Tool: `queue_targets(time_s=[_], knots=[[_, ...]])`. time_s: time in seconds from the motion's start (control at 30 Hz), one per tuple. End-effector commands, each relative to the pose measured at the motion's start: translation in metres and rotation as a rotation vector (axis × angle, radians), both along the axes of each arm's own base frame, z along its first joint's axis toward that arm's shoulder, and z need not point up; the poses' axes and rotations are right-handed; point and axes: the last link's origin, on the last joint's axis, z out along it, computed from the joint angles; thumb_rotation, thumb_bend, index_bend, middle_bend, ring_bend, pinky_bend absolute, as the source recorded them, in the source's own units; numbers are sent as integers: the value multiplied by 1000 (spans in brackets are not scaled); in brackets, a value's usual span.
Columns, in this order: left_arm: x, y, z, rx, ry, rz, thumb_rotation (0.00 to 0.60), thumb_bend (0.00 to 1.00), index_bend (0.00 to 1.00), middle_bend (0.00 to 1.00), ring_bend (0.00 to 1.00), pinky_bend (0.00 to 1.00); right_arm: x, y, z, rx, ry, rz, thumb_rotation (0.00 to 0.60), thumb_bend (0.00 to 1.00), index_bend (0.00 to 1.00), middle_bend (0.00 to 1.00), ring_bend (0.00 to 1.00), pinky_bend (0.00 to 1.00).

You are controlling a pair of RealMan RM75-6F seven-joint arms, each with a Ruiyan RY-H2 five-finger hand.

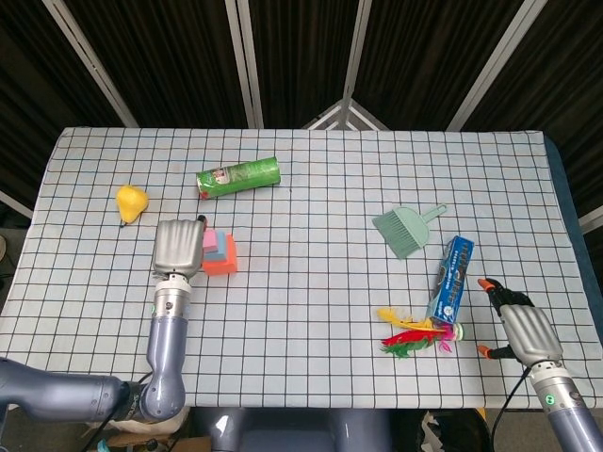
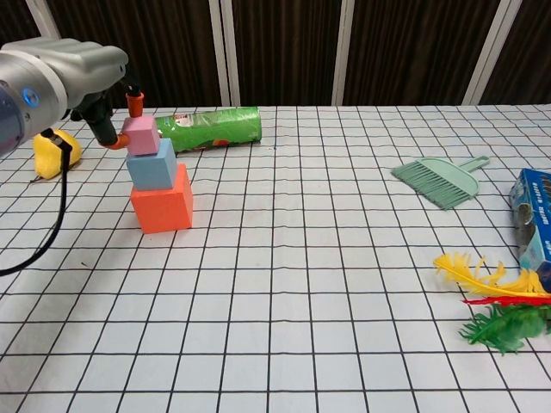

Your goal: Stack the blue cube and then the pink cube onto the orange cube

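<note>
Head view: left hand [image 1: 176, 249] at table's left side, back of hand up, most of the pink cube's top visible at the hand's right edge. Blue cube [image 1: 224, 247] just right of the pink cube, sitting over the orange cube [image 1: 222, 265], whose front and right faces peek out below. Grip not readable from here, fingers hidden under the hand's shell. Right hand [image 1: 524, 331] low at the right edge of the checked table [image 1: 311, 311], near the blue box [image 1: 451, 279] and feather shuttlecock [image 1: 415, 336]; nothing seen in it, how far it is closed cannot be told. Yellow pear-shaped toy [image 1: 131, 201], green can [image 1: 238, 177] lying on its side, small green brush [image 1: 406, 228] elsewhere on the cloth.

Chest view: shows what the top view hides. Stack seen side-on: orange cube [image 2: 162, 204] on the cloth, blue cube [image 2: 152, 165] on top of it, slightly rotated and shifted left, pink cube [image 2: 139, 135] at the blue cube's top, offset left; contact or small gap between pink and blue not resolvable. Left hand [image 2: 110, 112] pinching the pink cube, orange-tipped fingers [image 2: 134, 101] at its top and left side. Green can [image 2: 209, 127] behind the stack, yellow toy [image 2: 54, 152] left of it. Right hand out of this view.
</note>
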Motion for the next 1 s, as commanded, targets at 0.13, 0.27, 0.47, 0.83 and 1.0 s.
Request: queue_targets(time_s=[0.13, 0.27, 0.47, 0.83, 1.0], knots=[[1, 0, 0, 2, -4, 0, 600, 412, 439, 955, 779, 719, 0, 0, 0, 0, 0, 0, 600, 190, 54, 94, 159, 149], [1, 1, 0, 8, -3, -1, 600, 411, 439, 955, 779, 719, 0, 0, 0, 0, 0, -1, 600, 190, 53, 94, 159, 149], [0, 1, -1, 6, 8, -1, 600, 412, 439, 955, 778, 719, 0, 0, 0, 2, 1, -4, 600, 190, 54, 94, 159, 149], [-2, 0, -1, -1, 14, 5, 600, 411, 425, 955, 777, 717, 0, 0, 0, 5, -1, -10, 600, 190, 54, 94, 159, 149], [-3, 0, -1, -2, 28, 10, 600, 411, 421, 954, 775, 716, 0, 0, 0, 7, -1, -12, 600, 189, 54, 94, 159, 149]])
